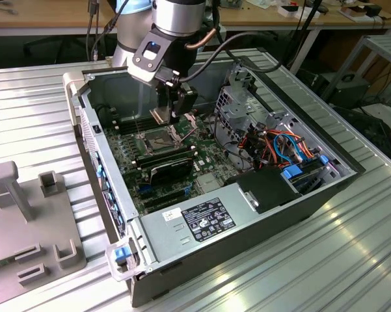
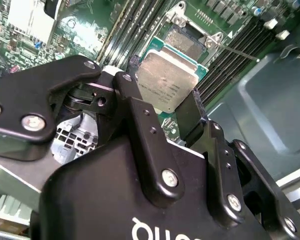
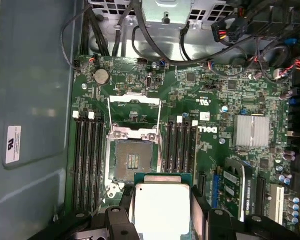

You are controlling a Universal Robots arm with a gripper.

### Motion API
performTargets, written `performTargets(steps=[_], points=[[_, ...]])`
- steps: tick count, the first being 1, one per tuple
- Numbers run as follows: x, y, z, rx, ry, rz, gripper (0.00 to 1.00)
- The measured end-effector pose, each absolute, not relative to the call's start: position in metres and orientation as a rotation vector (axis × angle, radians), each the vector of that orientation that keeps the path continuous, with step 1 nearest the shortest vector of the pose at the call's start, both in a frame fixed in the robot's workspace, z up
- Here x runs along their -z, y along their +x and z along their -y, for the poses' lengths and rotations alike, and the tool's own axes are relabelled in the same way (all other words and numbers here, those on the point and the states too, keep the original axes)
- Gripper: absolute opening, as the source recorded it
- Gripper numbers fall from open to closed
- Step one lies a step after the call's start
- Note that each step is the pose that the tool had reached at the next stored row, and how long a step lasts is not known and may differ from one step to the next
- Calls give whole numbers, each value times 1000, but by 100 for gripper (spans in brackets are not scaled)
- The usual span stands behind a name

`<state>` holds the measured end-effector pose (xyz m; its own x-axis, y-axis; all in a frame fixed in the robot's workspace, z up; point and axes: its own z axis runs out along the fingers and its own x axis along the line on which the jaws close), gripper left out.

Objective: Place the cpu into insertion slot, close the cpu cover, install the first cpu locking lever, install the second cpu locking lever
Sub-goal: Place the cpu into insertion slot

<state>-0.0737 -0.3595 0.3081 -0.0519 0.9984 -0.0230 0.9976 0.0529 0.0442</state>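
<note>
Up close, in the second wrist view, the gripper (image 2: 165, 92) is clamped on the cpu (image 2: 164, 72). Its black fingers (image 2: 140, 112) press on two opposite edges of the chip, whose silver-grey face is showing. The cpu hangs above the green motherboard (image 3: 224, 100), just short of the insertion slot (image 3: 132, 162) and not yet in it. The slot's dark contact field lies bare inside its silvery rim.

At the slot's edge farther from the chip, the cpu cover (image 3: 134, 107) is swung open on its hinge, and the board shows through its square window. A thin wire lever (image 2: 234, 50) sticks out from the slot's rim. Banks of long black memory slots (image 3: 90, 160) flank the slot on both sides.

Past one bank sits a finned silver heatsink (image 3: 251, 130), and a round coin battery (image 3: 101, 76) lies beyond the cover.

Farther still, in the exterior view, the open computer case (image 1: 260, 247) lies on its side on a ribbed metal table (image 1: 338, 260). The arm (image 1: 175, 19) reaches down into it over the slot. Orange and blue cables (image 1: 289, 146) crowd the case to the slot's side, toward the exterior view's right. A grey fixture block (image 1: 26, 214) stands on the table outside the case, well apart from the slot, at the exterior view's left.
</note>
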Motion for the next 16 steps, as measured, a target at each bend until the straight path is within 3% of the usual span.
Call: performTargets(steps=[16], points=[[-257,-64,338,-27,2184,-2196,55]])
